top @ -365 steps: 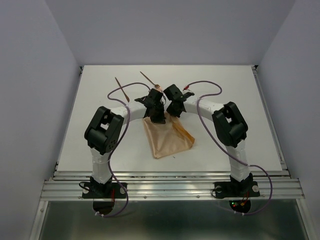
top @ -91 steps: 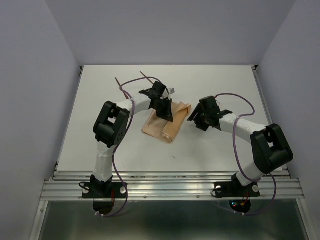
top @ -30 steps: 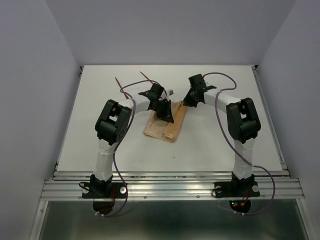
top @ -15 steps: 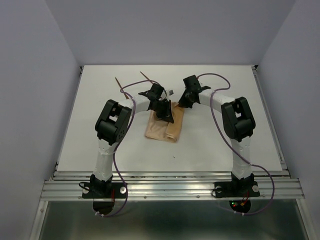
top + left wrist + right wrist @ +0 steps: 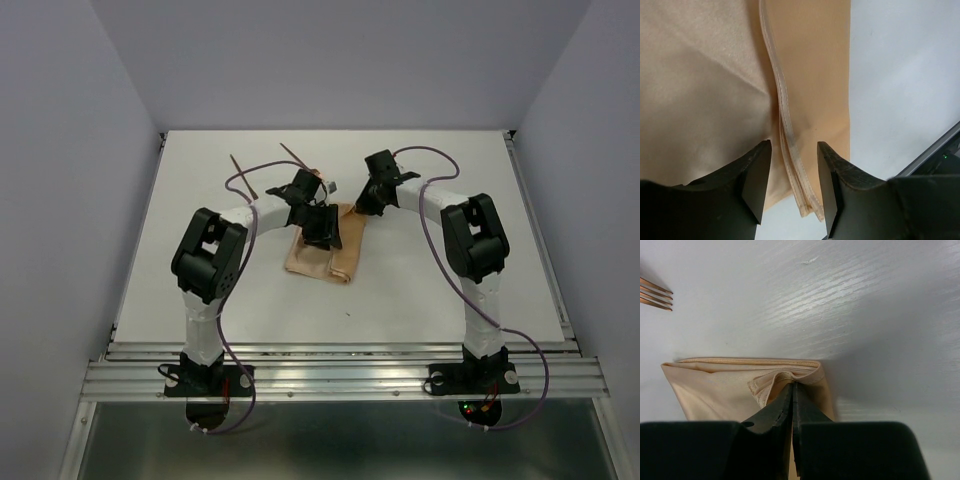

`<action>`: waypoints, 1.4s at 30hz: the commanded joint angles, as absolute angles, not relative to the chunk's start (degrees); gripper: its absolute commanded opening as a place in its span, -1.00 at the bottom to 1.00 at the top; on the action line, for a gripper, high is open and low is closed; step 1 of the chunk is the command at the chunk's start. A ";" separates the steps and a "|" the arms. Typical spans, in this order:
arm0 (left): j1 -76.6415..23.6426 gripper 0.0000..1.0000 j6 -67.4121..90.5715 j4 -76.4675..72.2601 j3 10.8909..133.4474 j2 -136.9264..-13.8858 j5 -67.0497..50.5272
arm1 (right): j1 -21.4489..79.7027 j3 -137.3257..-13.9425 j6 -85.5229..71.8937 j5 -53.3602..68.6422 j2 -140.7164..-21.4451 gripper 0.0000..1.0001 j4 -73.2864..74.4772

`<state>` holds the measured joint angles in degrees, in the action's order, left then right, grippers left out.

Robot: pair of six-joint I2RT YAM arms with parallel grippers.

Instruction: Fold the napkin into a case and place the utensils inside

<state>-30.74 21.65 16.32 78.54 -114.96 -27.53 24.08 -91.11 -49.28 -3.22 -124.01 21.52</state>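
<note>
The left hand (image 5: 793,147) is hanging released over the napkin (image 5: 700,75), its 2 fingers (image 5: 757,175) standing apart on either side of a stitched hem, gripping nothing. The right hand (image 5: 792,385) is clenching shut, its tips touching the far folded edge of the napkin (image 5: 710,385), where a layer is curling up; whether it is pinching that layer I cannot tell.

In the top view the left hand is over the middle and the right hand at the far right corner of the napkin (image 5: 320,260), which is lying folded into a narrow tan oblong near the middle of the desk (image 5: 450,270). The 2 utensils are lying outside it on the far left of the desk: the fork (image 5: 291,153) just beyond the left hand, the plain one (image 5: 238,166) further left.

The desk is showing white and matte, with faint streaks under the right hand. 3 pale lavender-grey walls (image 5: 340,60) are closing it in, and an aluminium rail (image 5: 340,380) is running along the near edge.
</note>
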 commanded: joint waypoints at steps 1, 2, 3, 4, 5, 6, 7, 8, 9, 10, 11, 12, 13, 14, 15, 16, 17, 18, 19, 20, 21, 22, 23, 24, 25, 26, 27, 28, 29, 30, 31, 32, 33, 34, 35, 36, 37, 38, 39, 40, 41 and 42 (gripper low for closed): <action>-30.15 0.06 21.53 17.85 75.77 -107.50 -24.96 | 24.61 -90.53 -47.64 -5.45 -126.92 -0.88 24.52; -29.97 0.06 21.62 17.58 75.33 -106.88 -24.96 | 24.61 -90.53 -47.38 -5.45 -126.83 -0.88 24.43; -29.71 0.05 21.97 17.40 74.80 -106.27 -24.61 | 24.61 -90.53 -47.11 -5.36 -126.74 -0.88 24.43; -29.10 0.02 22.23 16.88 73.75 -106.17 -24.00 | 24.61 -90.44 -47.11 -5.27 -126.74 -0.88 24.52; -28.66 0.00 22.50 16.88 73.22 -106.08 -23.73 | 24.61 -90.44 -47.02 -5.19 -126.56 -0.88 24.52; -28.22 -0.04 23.28 16.35 72.43 -106.08 -23.38 | 24.61 -90.35 -46.85 -5.19 -126.39 -0.88 24.52; -27.78 -0.13 23.64 15.83 71.73 -106.00 -23.12 | 24.61 -90.26 -46.76 -5.10 -126.30 -0.88 24.52; -27.51 -0.18 23.90 14.95 70.24 -106.00 -22.33 | 24.61 -90.18 -46.67 -5.01 -126.21 -0.88 24.52; -27.51 -0.32 24.43 14.77 69.62 -106.08 -21.28 | 24.61 -90.09 -46.50 -5.01 -126.04 -0.88 24.52; -27.51 -0.41 24.52 14.85 68.65 -106.26 -19.70 | 24.61 -90.00 -46.41 -4.92 -125.86 -0.88 24.52; -27.51 -0.54 24.43 14.68 68.29 -106.52 -19.51 | 24.61 -89.91 -46.32 -4.92 -125.77 -0.88 24.52; -27.51 -0.73 24.69 14.42 67.68 -107.13 -19.42 | 24.61 -89.91 -46.14 -4.83 -125.51 -0.88 24.52; -27.42 -0.83 24.87 14.07 67.07 -107.40 -19.51 | 24.61 -89.74 -46.06 -4.75 -125.42 -0.88 24.61; -27.42 -0.91 25.13 13.19 65.76 -107.66 -19.60 | 24.61 -89.82 -46.05 -4.75 -125.42 -0.88 24.52; -27.60 -1.00 25.22 12.84 65.22 -108.45 -20.21 | 25.13 -89.91 -45.71 -4.75 -125.33 -0.88 24.61; -27.77 -1.00 25.31 12.48 64.78 -108.72 -20.21 | 25.14 -90.00 -45.62 -4.75 -125.16 -0.88 24.61; -28.03 -1.00 25.66 11.96 63.73 -108.98 -20.56 | 25.66 -89.74 -45.44 -4.75 -125.07 -0.88 24.70; -28.73 -1.00 25.84 11.69 63.29 -109.25 -21.09 | 25.66 -89.82 -45.44 -4.83 -125.07 -0.88 24.78; -29.18 -1.00 26.01 11.34 62.76 -109.25 -21.35 | 25.66 -89.65 -45.35 -4.92 -124.98 -0.88 24.87; -29.61 -1.00 26.19 10.64 62.14 -109.16 -21.62 | 26.27 -89.47 -45.26 -4.92 -124.81 -0.88 24.96; -29.97 -1.00 26.80 10.37 61.01 -108.64 -21.88 | 26.28 -88.86 -45.09 -5.01 -124.63 -0.88 24.87; -30.49 -1.00 27.07 10.11 60.39 -108.28 -22.15 | 26.28 -88.42 -45.09 -5.10 -124.37 -0.88 24.96; -31.37 -1.00 27.85 9.59 59.16 -108.02 -22.32 | 26.28 -87.90 -45.00 -5.36 -123.67 -0.88 24.96; -31.81 -1.00 28.12 9.32 58.37 -107.15 -22.67 | 26.28 -86.76 -44.91 -5.54 -123.31 -0.88 24.96; -32.25 -1.00 28.65 8.97 57.75 -106.70 -23.28 | 26.80 -86.23 -44.74 -5.71 -122.88 -0.88 24.96; -33.56 -1.00 28.91 8.62 56.44 -106.18 -23.46 | 26.81 -85.52 -44.56 -5.89 -122.35 -0.88 24.96; -34.27 -1.00 29.53 8.61 55.99 -105.04 -23.55 | 26.81 -85.00 -44.04 -6.06 -121.30 -0.88 24.96; -34.97 -1.00 29.71 8.70 55.55 -104.51 -23.82 | 26.81 -83.86 -43.69 -6.41 -120.77 -0.88 24.87; -35.68 -1.00 30.06 9.05 54.85 -103.81 -23.91 | 26.81 -83.41 -43.33 -6.50 -120.24 -0.88 24.96; -36.81 -1.00 30.32 9.31 54.58 -103.10 -24.08 | 27.33 -82.97 -42.63 -6.85 -119.63 -0.88 25.05; -37.26 -1.00 30.50 9.66 54.58 -101.88 -24.17 | 27.33 -82.45 -42.28 -7.12 -118.75 -0.88 25.14; -37.44 -1.00 30.50 10.89 54.84 -101.08 -24.17 | 27.33 -82.27 -41.84 -7.29 -118.39 -0.88 25.22; -37.44 -1.00 30.06 11.51 55.37 -99.86 -23.73 | 27.33 -82.18 -41.05 -7.38 -117.69 -0.88 25.57; -37.27 -1.00 29.62 12.47 56.07 -99.32 -23.03 | 27.33 -82.18 -40.61 -7.56 -117.42 -0.87 25.75; -37.09 -1.00 29.27 14.57 58.34 -98.79 -22.51 | 27.33 -82.26 -40.26 -7.56 -117.42 -0.87 25.84; -36.83 -1.00 28.83 15.37 59.75 -98.53 -22.06 | 27.86 -82.35 -39.91 -7.65 -117.33 -0.87 26.10; -35.78 -1.00 28.48 15.99 61.16 -98.26 -21.97 | 27.86 -82.53 -39.38 -7.56 -117.42 -0.88 26.28; -35.16 -0.99 28.04 16.69 63.96 -98.17 -21.89 | 27.86 -82.62 -39.29 -7.38 -117.51 -0.88 26.28; -34.46 -0.95 27.95 16.79 65.55 -98.43 -21.80 | 27.86 -82.70 -39.20 -7.30 -117.60 -0.87 26.28; -33.15 -0.86 27.95 17.05 67.13 -99.48 -21.80 | 28.38 -82.62 -39.20 -7.21 -117.60 -0.88 26.11; -32.61 -0.81 28.04 17.92 70.80 -100.28 -21.62 | 28.39 -82.53 -39.29 -6.77 -117.60 -0.87 25.93; -32.26 -0.74 28.21 18.10 72.49 -101.85 -21.19 | 28.39 -82.36 -39.64 -6.51 -117.51 -0.88 25.41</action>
